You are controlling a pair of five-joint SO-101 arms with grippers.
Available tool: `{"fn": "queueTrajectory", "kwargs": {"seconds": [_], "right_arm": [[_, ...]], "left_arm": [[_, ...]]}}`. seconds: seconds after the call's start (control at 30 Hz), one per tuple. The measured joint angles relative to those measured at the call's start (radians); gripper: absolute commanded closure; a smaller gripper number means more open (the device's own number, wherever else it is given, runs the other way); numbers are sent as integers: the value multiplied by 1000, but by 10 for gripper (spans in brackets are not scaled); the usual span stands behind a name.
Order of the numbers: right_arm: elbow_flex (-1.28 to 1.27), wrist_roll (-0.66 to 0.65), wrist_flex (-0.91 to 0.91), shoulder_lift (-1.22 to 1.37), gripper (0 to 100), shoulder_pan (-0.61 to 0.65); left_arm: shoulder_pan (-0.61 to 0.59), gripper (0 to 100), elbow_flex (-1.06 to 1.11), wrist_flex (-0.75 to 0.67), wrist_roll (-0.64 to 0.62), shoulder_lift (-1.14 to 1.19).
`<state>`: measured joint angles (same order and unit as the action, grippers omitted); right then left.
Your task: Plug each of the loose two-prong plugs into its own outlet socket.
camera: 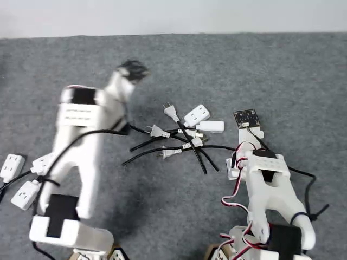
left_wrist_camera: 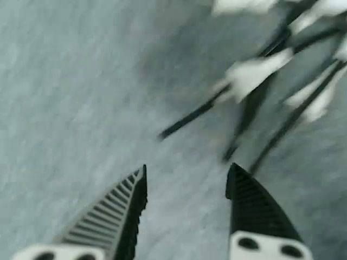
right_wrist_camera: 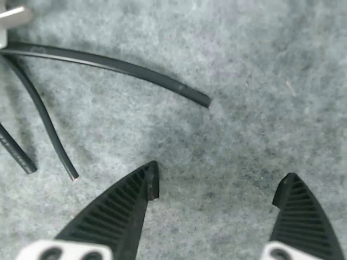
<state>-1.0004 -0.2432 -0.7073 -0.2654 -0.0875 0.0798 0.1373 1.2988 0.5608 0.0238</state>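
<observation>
- Heap of small white two-prong plugs (camera: 158, 131) on short black cords (camera: 198, 160), tangled mid-table on the grey carpet-like table cover (camera: 282, 70), between the two arms.
- In the same heap, white block-shaped outlet sockets (camera: 197, 115), touching the cords.
- Near the left edge, beside the left arm, more white outlet sockets (camera: 12, 167), well apart from the heap.
- Probably light, hard plastic bodies, rigid enough for a firm pinch, but likely to skid or swivel on the fabric if nudged rather than gripped.
- Cords seemingly stiff and springy, apt to drag a neighbouring plug along once lifted.
- Best taken across the flat sides of a plug body, just behind the prongs, leaving the metal free for insertion.
- Socket block probably best pinned or held by its broad sides with the other arm, for counter-force.
- Empty left gripper (left_wrist_camera: 187, 173), ribbed black jaws moderately apart, over bare cover with the plugs just ahead.
- Empty right gripper (right_wrist_camera: 219, 184), jaws spread wide, over bare cover near the cut ends of the cords.
- From the high view: the whole layout, which plug lies by which socket, and the left gripper's place at the far-left side of the heap.
- From the wrist views: the jaw gaps and, on the right, the cord ends up close.
</observation>
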Motion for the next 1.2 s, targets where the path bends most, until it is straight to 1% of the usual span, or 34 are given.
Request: {"fn": "queueTrajectory", "kwargs": {"seconds": [0.07,0.17,0.27,0.4,0.5,0.67,0.73,0.83,0.9,1.0,1.07,1.2], "right_arm": [[0,0,0,0,660,0],[0,0,0,0,660,0],[0,0,0,0,660,0],[0,0,0,0,660,0],[0,0,0,0,659,0],[0,0,3,0,659,0],[3,-32,-2,0,659,0],[84,-130,-94,0,659,26],[183,-192,-187,6,659,41],[358,-284,-336,28,659,81],[496,-345,-445,69,659,104],[796,-456,-611,218,660,106]], "left_arm": [[63,775,0,0,-31,0],[95,775,0,12,-87,0],[87,775,8,43,-183,0],[2,775,78,44,-344,0],[-81,775,173,-23,-410,0],[-189,775,358,-233,-433,0],[-230,775,410,-292,-474,0],[-272,775,477,-351,-549,0],[-278,775,528,-399,-569,0],[-281,775,568,-437,-575,-26],[-281,775,620,-493,-577,-61],[-281,775,717,-575,-577,-157]]}}
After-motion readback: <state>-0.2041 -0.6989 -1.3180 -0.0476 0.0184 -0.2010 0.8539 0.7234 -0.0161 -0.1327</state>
